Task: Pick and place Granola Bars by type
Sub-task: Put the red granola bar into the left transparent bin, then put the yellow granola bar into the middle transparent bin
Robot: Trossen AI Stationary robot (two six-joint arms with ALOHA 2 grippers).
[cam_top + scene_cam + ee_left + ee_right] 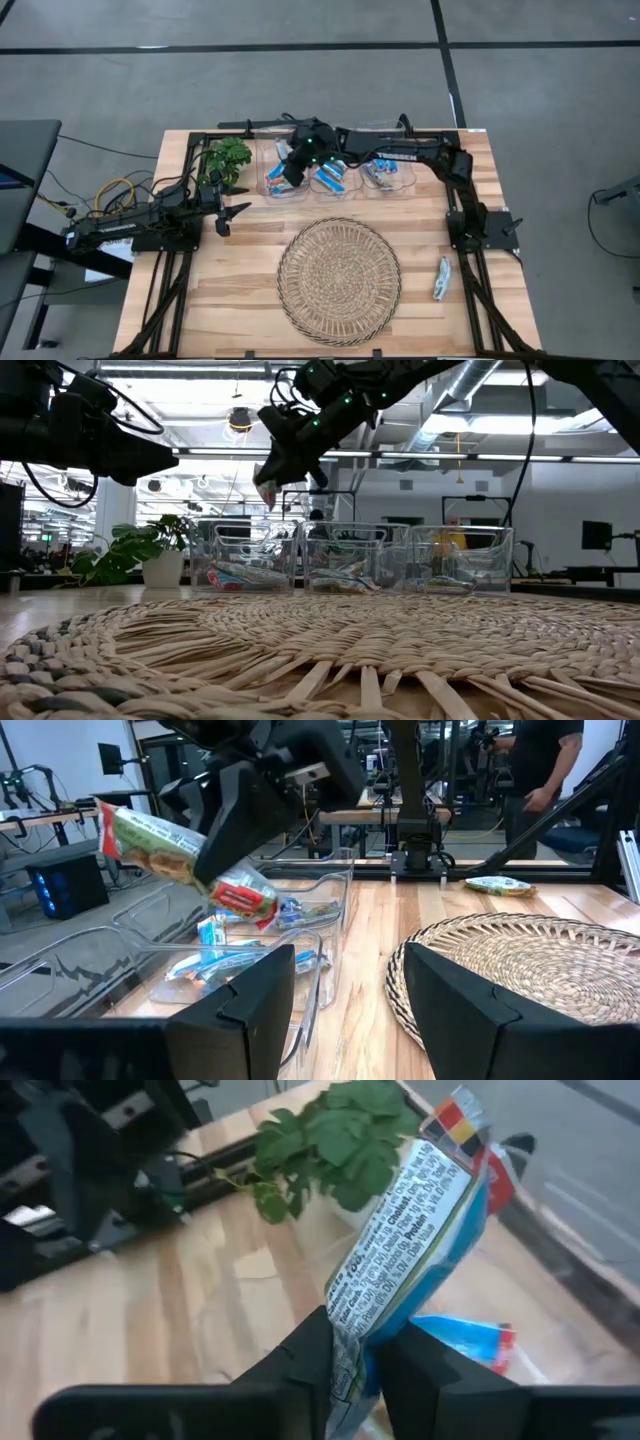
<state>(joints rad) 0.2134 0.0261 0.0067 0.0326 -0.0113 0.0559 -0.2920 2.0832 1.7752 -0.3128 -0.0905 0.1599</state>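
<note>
Multicoloured bar [185, 860], glossy crinkled wrapper in green, tan and red, hangs tilted in the air over the leftmost clear bin [283, 178], pinched around its middle between the dark fingers of the right gripper [355, 1365]; its back face shows white with fine black print. Below it, that bin holds a loose heap of flat blue and red wrapped bars [235, 955]. Two more clear, thin-walled plastic bins [388, 175] stand in the same row along the table's far edge, each with shiny blue-silver bars inside. One lone bar [441, 278], pale and silvery, lies flat on the pale wood-plank table [240, 300] near the right edge, beside the round woven wicker mat [338, 281], coarse coiled straw. Left gripper [232, 213] hovers well above the table's left side, fingers apart, holding nothing, near a small leafy potted plant [226, 158].
</note>
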